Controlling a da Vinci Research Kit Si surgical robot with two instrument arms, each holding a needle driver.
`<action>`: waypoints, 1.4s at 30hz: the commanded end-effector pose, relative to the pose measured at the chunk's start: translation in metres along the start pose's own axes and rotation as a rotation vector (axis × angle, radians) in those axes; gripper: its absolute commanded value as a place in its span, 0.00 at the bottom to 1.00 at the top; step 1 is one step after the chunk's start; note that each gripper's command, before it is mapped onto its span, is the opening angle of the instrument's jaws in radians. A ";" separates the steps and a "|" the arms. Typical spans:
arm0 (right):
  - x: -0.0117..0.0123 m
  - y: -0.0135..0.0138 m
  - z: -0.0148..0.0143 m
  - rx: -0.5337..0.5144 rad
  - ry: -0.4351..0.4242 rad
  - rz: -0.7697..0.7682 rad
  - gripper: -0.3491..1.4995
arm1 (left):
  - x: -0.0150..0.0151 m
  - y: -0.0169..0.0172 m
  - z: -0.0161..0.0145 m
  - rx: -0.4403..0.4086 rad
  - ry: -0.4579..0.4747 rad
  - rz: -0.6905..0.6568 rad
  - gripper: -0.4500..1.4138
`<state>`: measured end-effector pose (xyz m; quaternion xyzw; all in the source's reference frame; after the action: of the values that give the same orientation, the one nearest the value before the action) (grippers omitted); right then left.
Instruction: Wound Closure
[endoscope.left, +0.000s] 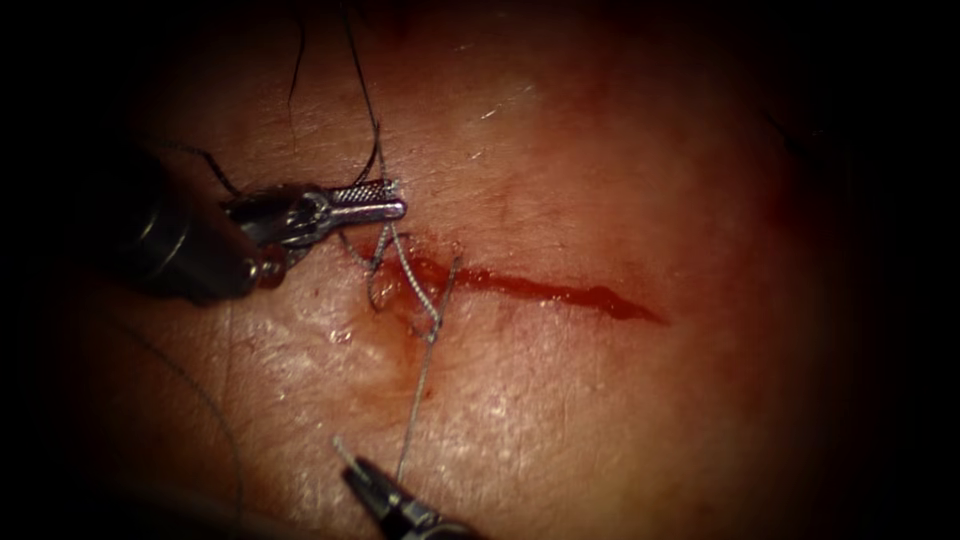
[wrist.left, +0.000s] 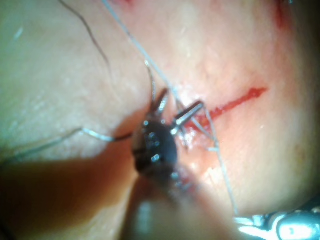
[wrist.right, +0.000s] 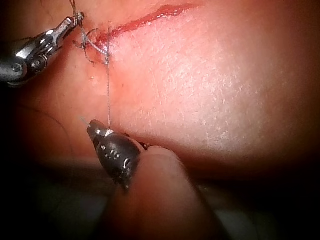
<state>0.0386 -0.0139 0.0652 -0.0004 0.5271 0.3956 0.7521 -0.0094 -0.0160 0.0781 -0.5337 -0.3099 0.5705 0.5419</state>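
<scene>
Presently, thin grey suture thread (endoscope.left: 420, 290) is seen looped in a knot at the left end of the red, fluid-filled cut (endoscope.left: 560, 292) in the pale pink pork tissue (endoscope.left: 620, 180). The left gripper (endoscope.left: 385, 200) is open around the thread just far of the knot. The right gripper (endoscope.left: 365, 480), near the viewer, is clamped on a strand running up to the knot. No needle is held.

The right stretch of the cut (endoscope.left: 560, 290) lay open, with bare tissue (endoscope.left: 620, 160) above and below it. At its left end, crossed loops of thread (endoscope.left: 410, 280) crowded the wound. The left tool (endoscope.left: 385, 200) stood open at strands just above them, blocking that side. A taut strand ran down to the right tool (endoscope.left: 372, 482), clamped on it, barring passage below.
</scene>
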 end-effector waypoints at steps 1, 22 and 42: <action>-0.0004 -0.0012 0.0007 0.006 0.001 0.005 0.00 | -0.0011 -0.0004 0.0000 0.001 -0.007 0.000 0.56; -0.0005 -0.0014 0.0009 0.006 0.007 0.003 0.00 | 0.0035 0.0017 0.0002 -0.009 -0.025 0.049 0.45; -0.0003 -0.0014 0.0009 0.006 0.007 0.005 0.00 | 0.0028 0.0039 0.0003 -0.152 -0.121 0.184 0.00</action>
<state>0.0388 -0.0139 0.0651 -0.0019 0.5302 0.3951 0.7502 -0.0112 -0.0127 0.0730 -0.5669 -0.3381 0.6218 0.4215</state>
